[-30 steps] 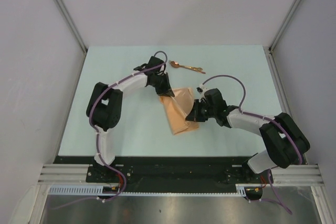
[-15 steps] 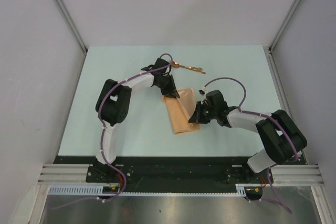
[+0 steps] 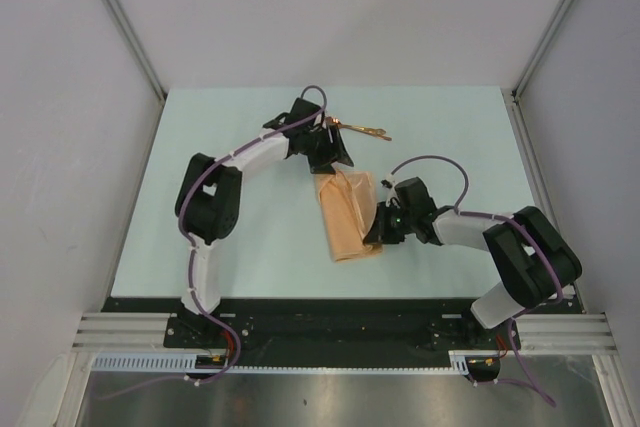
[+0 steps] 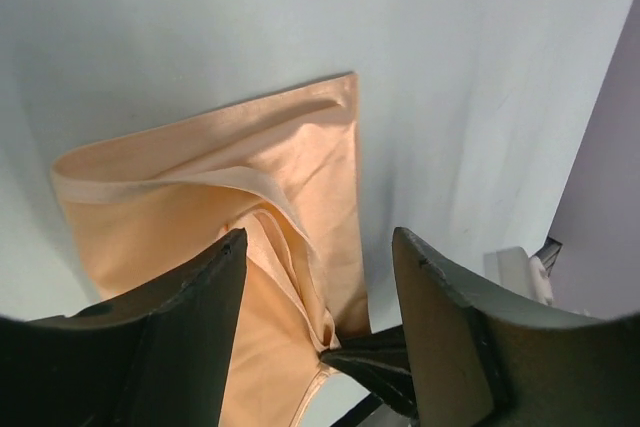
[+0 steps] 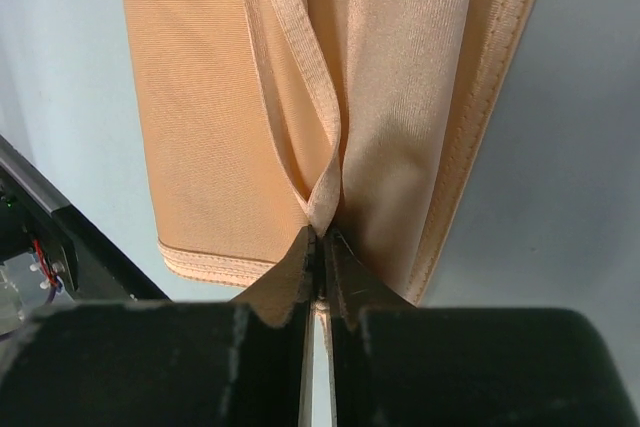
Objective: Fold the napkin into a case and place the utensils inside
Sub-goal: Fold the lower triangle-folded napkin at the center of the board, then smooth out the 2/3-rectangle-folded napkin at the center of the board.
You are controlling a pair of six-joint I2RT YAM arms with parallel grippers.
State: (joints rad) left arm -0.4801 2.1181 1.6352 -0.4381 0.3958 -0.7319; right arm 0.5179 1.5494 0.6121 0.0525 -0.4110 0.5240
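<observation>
The soft peach-orange cloth napkin [image 3: 348, 215] lies folded in a strip on the pale counter [image 3: 450, 137], with the thin copper-gold metal utensils [image 3: 362, 129] just beyond its far end. The left tool [image 4: 318, 244] hangs wide open and empty above the napkin. The right tool [image 5: 320, 243] pinches a loose hem fold. Lay that fold flat before releasing, or the case may spring open.

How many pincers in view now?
2. The left black pincer hangs open over the far end of the peach-orange cloth napkin; the right black pincer is shut on its near-right edge.
</observation>
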